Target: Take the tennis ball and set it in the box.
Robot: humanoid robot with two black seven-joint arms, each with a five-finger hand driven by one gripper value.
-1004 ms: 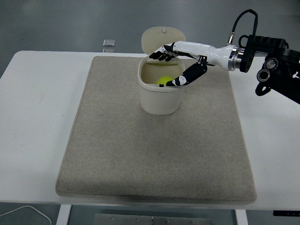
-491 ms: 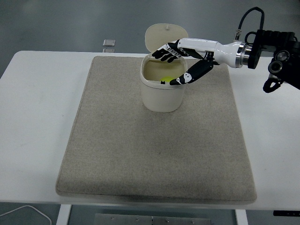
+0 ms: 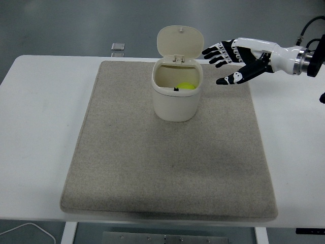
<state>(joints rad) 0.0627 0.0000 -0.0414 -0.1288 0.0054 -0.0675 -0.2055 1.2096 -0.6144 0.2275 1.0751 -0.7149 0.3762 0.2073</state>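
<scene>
Table (image 3: 40, 127) surface on the left is white and carries nothing of the task; only a thin white cable (image 3: 28, 231) shows at the near left corner, and no left arm is in view. A large grey mat (image 3: 152, 173) covers the middle of the table. Just beyond the far edge of the table, a small silver object (image 3: 118, 47) shows; what it is I cannot tell.

On the far part of the mat stands the box (image 3: 175, 99), a cream container with rounded walls. Its hinged lid (image 3: 180, 43) stands upright at the back, so the mouth is open. The tennis ball (image 3: 186, 86) lies inside the box, low against the right inner wall, and only its yellow-green top shows above the rim. So the placing seems to be done.

To the right, the right hand (image 3: 234, 57) hangs in the air beside the box, apart from it, at about the height of the lid. Its fingers (image 3: 216, 51) are spread wide and hold nothing; the thumb points down and toward the box.

The risk from here is small, I think. If the hand swings back to the left it could strike the upright lid or push the light box, which may tip or slide on the mat and let the ball roll out.
</scene>
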